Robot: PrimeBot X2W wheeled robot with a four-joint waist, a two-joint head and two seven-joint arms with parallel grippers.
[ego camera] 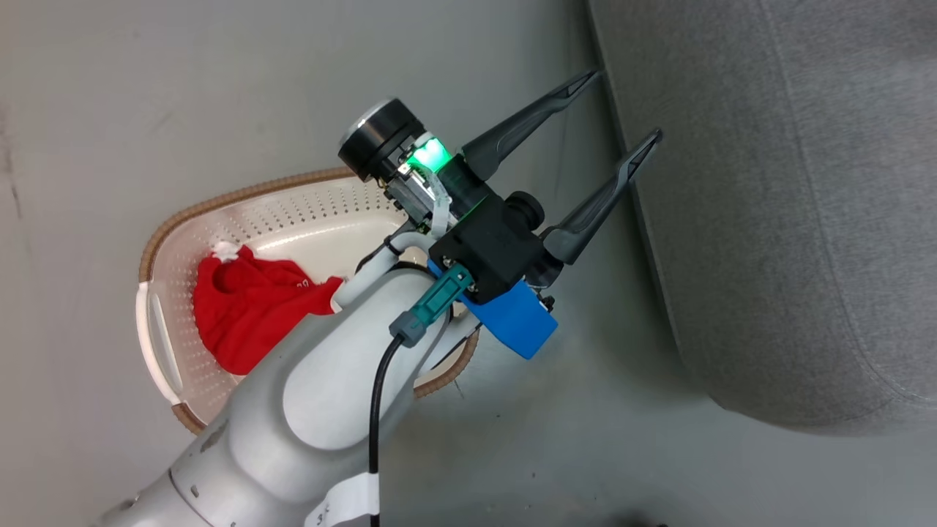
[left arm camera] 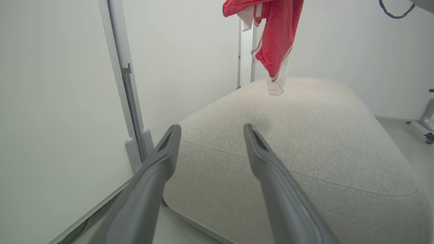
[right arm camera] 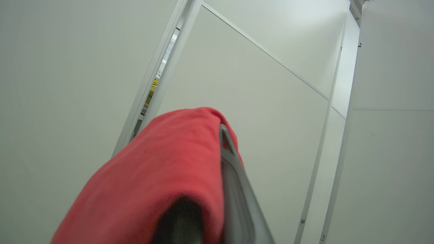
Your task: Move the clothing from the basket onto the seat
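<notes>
- Head view, left: the basket point(ego camera: 157, 293) is sitting on the grey floor point(ego camera: 73, 110). A crumpled garment point(ego camera: 249, 311) is lying inside it against its left wall (red, with a scrap of white trim at the top).
- Head view, centre: the pale left forearm point(ego camera: 315, 388) is crossing over the basket's right half. The left gripper point(ego camera: 626, 104) is pointing up and to the right, its two dark fingers standing wide apart and holding nothing.
- Head view, right: the seat point(ego camera: 790, 219) is running down the right side, with the left gripper's tips lying just beside its edge.
- Left wrist view, left to right: a white wall panel point(left arm camera: 51, 101) is standing beside the seat, and the spread fingers are aiming at the seat's rounded corner. A hanging garment point(left arm camera: 278, 40) is dangling from the top edge over the seat's far end (whether its white hem is touching the cushion cannot be told).
- Right wrist view: the right gripper point(right arm camera: 220, 132) is pinching closed on the hanging garment. Its red cloth is draping over the left side and leaving one grey finger point(right arm camera: 234, 189) bare.
</notes>
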